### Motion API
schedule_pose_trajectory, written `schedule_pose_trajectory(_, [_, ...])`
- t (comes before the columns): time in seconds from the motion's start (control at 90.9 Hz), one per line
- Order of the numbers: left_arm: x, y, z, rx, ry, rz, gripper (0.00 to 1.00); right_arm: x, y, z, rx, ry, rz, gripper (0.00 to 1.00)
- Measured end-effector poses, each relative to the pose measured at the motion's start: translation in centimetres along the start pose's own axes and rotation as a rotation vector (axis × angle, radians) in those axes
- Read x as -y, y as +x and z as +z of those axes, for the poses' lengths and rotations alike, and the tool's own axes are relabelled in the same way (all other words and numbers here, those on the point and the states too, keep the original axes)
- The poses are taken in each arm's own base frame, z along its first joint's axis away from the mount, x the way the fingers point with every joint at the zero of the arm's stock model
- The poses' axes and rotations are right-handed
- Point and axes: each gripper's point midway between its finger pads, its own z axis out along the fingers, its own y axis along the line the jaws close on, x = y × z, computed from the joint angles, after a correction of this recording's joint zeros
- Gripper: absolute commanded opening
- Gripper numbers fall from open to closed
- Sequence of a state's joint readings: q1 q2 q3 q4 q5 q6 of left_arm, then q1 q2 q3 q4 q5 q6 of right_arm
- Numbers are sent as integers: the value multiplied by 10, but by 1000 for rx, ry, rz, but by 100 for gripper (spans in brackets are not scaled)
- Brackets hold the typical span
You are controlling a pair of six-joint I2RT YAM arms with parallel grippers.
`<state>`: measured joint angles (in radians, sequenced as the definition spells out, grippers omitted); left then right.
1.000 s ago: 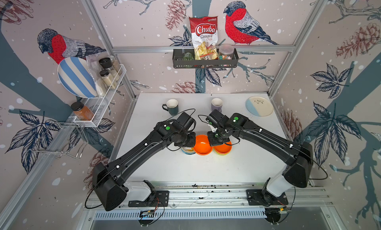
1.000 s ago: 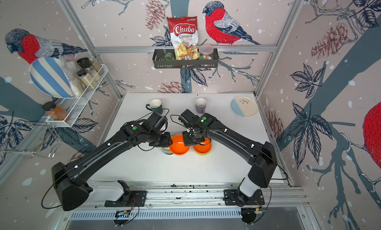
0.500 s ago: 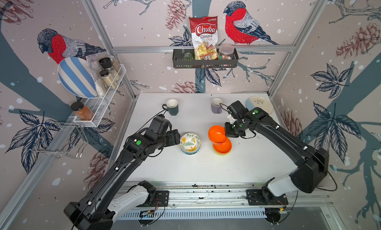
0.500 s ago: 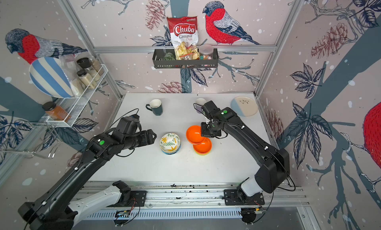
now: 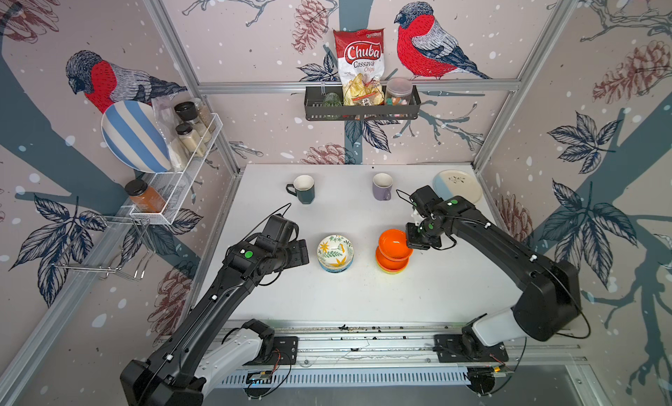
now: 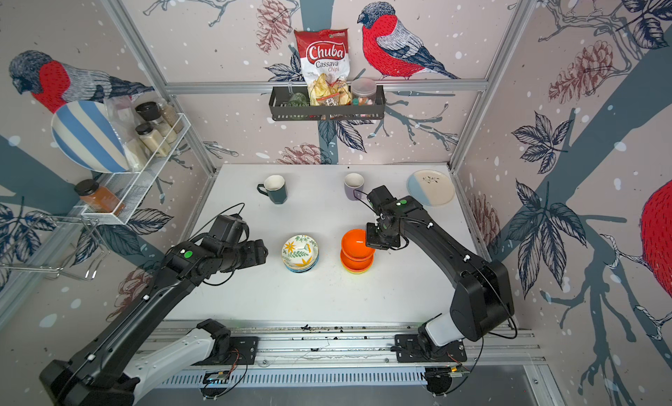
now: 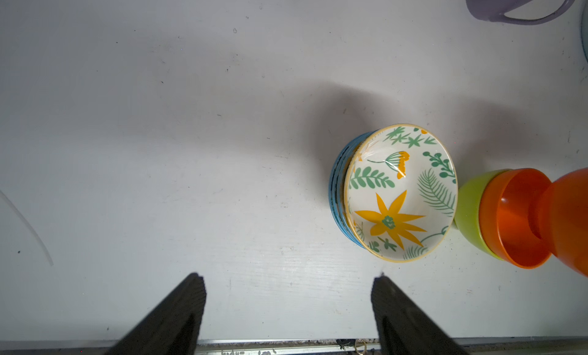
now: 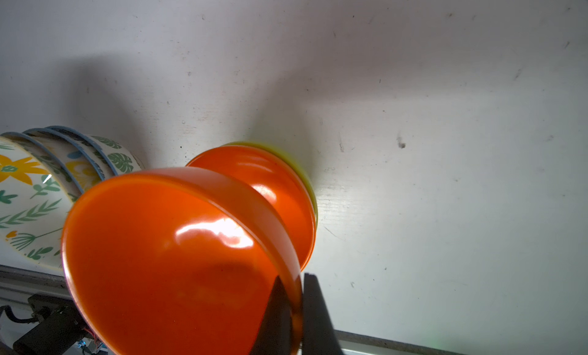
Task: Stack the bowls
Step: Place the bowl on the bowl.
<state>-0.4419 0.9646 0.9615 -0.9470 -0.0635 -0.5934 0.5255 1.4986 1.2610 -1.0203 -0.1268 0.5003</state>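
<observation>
While the right gripper (image 8: 291, 283) pinches the rim of a glossy orange bowl (image 8: 165, 258) between closed jaws, that bowl hangs over the right stack, where a second orange bowl (image 8: 270, 185) sits nested in the lime green bowl (image 7: 467, 210); whether the two orange bowls touch is unclear. Just left stands the patterned stack, topped by the yellow-floral bowl (image 5: 335, 248). The left gripper (image 7: 288, 280) hovers left of that stack, spread wide, holding nothing.

Upper centre of the frame in both top views: a red-and-white bag (image 5: 359, 64) (image 6: 322, 64) standing in a black wall basket (image 5: 363, 112) reads "Chuba Cassava Chips". A small white tag at the bag's foot is too small to read.
</observation>
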Motion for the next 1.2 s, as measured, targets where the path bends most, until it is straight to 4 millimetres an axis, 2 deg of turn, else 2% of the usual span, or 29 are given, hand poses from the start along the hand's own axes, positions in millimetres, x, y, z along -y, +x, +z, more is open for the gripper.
schedule_pose_trajectory(0.297, [-2, 2, 0, 3, 2, 6, 84, -5, 5, 19, -20, 14, -32, 0])
schedule_pose_trajectory(1.2, [-4, 6, 2, -3, -1, 6, 84, 0, 10, 30, -17, 24, -39, 0])
